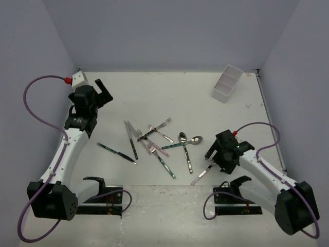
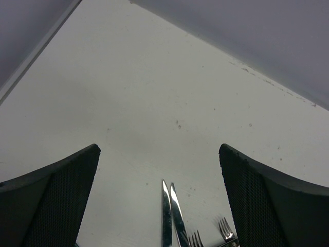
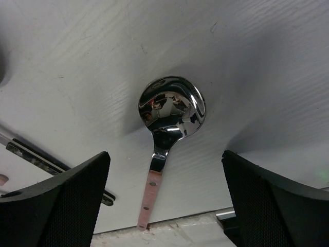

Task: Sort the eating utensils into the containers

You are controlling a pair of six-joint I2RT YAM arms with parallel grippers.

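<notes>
**Both hands spread, utensils loose on the desk, bin far at the back right**

The left hand (image 1: 104,90) hangs above the back left part of the desk (image 1: 169,92). Its two fingers (image 2: 51,206) are spread wide and there is nothing between them. In the left wrist view, the tips of two knife blades (image 2: 172,218) and some fork tines (image 2: 224,229) show at the lower edge, below the hand.

The eating utensils (image 1: 151,148) lie scattered in the middle of the desk, none of them in a container. The one most to the left is a dark-handled knife (image 1: 116,153), lying alone at a slant. Next to it, two knives (image 1: 129,138) lie close side by side, blades pointing to the back. To the right of these, several forks (image 1: 157,128) cross each other in a loose heap. Two spoons (image 1: 183,138) follow, with their bowls near each other.

Further right and nearer to the front edge lies a pink-handled spoon (image 3: 172,110), apart from the heap. Its bowl faces up and its handle points to the front edge of the desk. The right hand (image 1: 215,159) is low over this spoon. Its fingers (image 3: 61,206) stand wide apart on both sides of the handle and do not touch it. A dark handle (image 3: 31,154) shows at the left edge of the right wrist view.

The white bin (image 1: 226,84) stands at a slant near the back right corner, well apart from all the utensils. It has dividers inside.
</notes>
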